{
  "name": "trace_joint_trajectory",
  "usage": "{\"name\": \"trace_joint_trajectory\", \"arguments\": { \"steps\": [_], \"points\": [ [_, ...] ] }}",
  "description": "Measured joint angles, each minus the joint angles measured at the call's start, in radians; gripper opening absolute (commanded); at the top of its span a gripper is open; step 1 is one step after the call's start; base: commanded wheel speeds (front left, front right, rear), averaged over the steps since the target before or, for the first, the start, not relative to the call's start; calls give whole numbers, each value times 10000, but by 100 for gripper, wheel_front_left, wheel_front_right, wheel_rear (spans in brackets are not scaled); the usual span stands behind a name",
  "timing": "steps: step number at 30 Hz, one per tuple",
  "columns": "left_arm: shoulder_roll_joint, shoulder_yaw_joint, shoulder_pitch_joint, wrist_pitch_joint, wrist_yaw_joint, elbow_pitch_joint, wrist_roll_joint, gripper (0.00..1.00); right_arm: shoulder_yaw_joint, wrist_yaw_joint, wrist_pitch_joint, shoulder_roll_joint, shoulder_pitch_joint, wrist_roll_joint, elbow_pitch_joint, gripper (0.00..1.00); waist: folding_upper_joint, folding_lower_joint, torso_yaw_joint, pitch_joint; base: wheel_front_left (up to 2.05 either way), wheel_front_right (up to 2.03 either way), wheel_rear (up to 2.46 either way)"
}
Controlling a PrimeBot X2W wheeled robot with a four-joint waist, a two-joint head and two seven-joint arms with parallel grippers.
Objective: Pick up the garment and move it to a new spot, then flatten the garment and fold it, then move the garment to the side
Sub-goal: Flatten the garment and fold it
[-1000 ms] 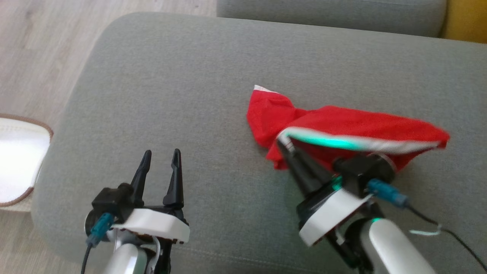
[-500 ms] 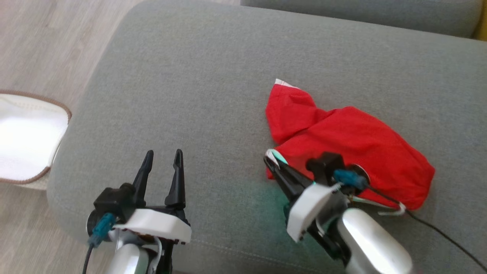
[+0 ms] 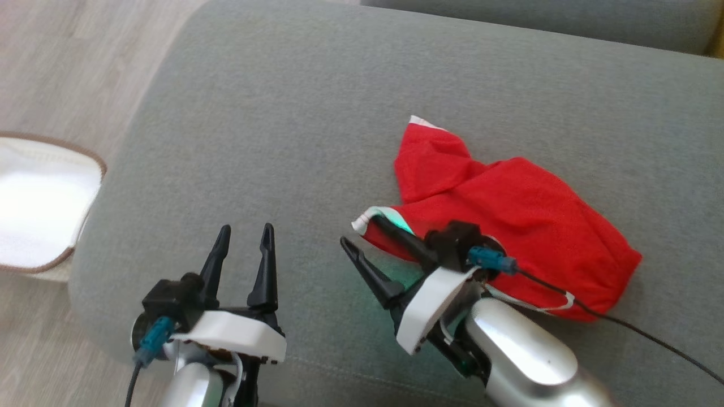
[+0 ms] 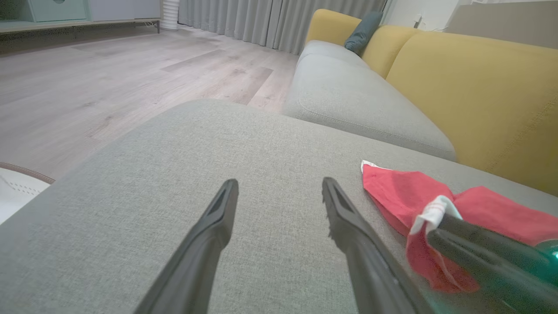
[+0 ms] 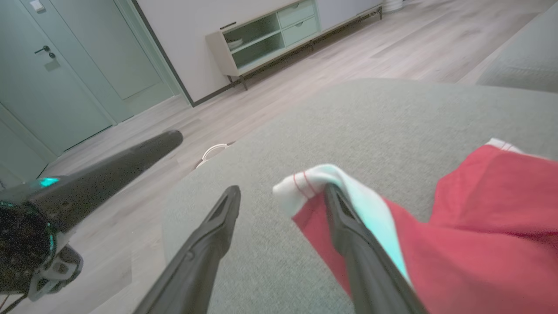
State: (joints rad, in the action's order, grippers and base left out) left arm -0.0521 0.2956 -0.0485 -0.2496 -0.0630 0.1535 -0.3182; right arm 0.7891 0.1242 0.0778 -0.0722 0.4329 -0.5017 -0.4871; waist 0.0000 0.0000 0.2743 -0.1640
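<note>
Head view looks down on a grey sofa seat (image 3: pixel 294 113). The red garment (image 3: pixel 509 209) lies crumpled on its right half, one corner poking toward the far side and the bulk spreading out to the right. The right tool (image 3: pixel 360 232) sits at the garment's near-left corner with its jaws wide apart. Its far finger (image 3: pixel 399 237) lies against the white band (image 3: pixel 370 215) at that corner, while its near finger is over bare cushion just left of the cloth and does not touch it.

Right wrist view shows this up close. The white band is draped over the top of one finger, grey cushion shows in the gap between the two, and nothing is pinched. So the garment rests on the seat, touches the tool on one side only, and stretches away from it to the right and the far side.

The left tool (image 3: pixel 246 228) hovers over the near-left part of the seat, jaws open with nothing between them, well apart from the garment. Left wrist view has the cloth off to the right, behind the right tool's dark finger.

A black cable (image 3: pixel 650 339) runs from the right wrist past the garment's near edge. On the wooden floor (image 3: pixel 56 56) to the left stands a white-lined basket (image 3: pixel 34 198) with a brown rim.
</note>
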Motion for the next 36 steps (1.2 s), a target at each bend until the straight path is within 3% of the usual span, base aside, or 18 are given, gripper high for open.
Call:
{"name": "trace_joint_trajectory", "arguments": {
  "steps": [10,18,23,30,36],
  "points": [
    [0,-119,7,0,4,-8,46,100,-562,0,834,4,250,159,376,100,0,0,-817,263,0,0,0],
    [0,-213,49,2,2,-61,107,100,-3459,0,1220,-59,-1268,2280,1338,100,0,0,-1744,566,0,0,0],
    [0,-251,58,0,13,-138,117,100,-4142,0,1162,-619,-2955,3670,2458,100,0,0,-2217,566,0,0,0],
    [0,-251,54,0,15,-184,176,100,-4951,0,339,-1342,-4164,4520,3758,100,0,0,-2625,370,0,0,0],
    [0,-240,40,0,23,-182,176,100,-4748,0,-232,-1971,-4582,5200,4098,100,0,0,-2593,212,0,0,0]
  ]
}}
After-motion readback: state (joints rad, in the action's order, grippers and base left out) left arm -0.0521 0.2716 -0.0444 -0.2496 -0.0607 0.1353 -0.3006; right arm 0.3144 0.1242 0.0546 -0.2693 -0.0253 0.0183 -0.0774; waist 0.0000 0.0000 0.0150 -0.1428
